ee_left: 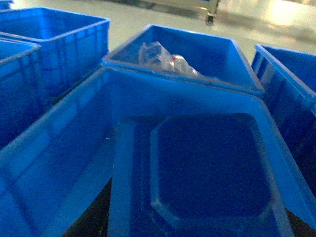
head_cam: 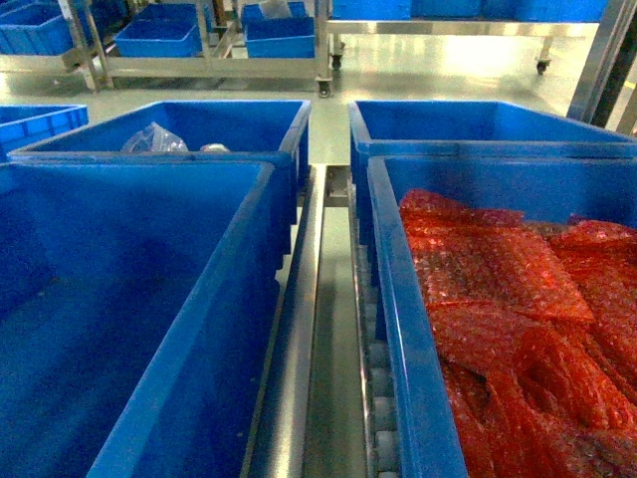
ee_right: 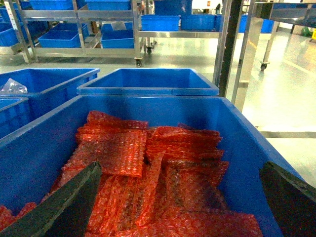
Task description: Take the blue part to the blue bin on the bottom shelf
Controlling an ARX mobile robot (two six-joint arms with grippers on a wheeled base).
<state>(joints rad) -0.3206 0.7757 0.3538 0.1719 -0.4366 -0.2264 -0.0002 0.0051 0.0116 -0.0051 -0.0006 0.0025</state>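
Observation:
The blue part (ee_left: 207, 168), a flat moulded piece with an eight-sided recess, fills the lower left wrist view just under the camera. It hangs over the empty near-left blue bin (ee_left: 54, 143) (head_cam: 119, 309). My left gripper (ee_left: 197, 217) is mostly hidden by it; dark fingers show against the part's left and right edges. The bin stands on the bottom shelf, whose steel rail (head_cam: 299, 329) and white rollers (head_cam: 383, 408) show in the head view. My right gripper (ee_right: 180, 197) is open, hovering over red bubble wrap (ee_right: 148, 168). Neither arm shows in the head view.
The near-right bin (head_cam: 413, 329) holds red bubble wrap (head_cam: 518, 319). The far-left bin (head_cam: 249, 124) (ee_left: 217, 54) holds a clear plastic bag (head_cam: 154, 139) (ee_left: 163, 59). The far-right bin (head_cam: 478, 124) (ee_right: 148, 81) looks empty. Steel uprights (ee_right: 229, 44) stand to the right, with wheeled racks of blue bins (ee_right: 84, 34) across the floor.

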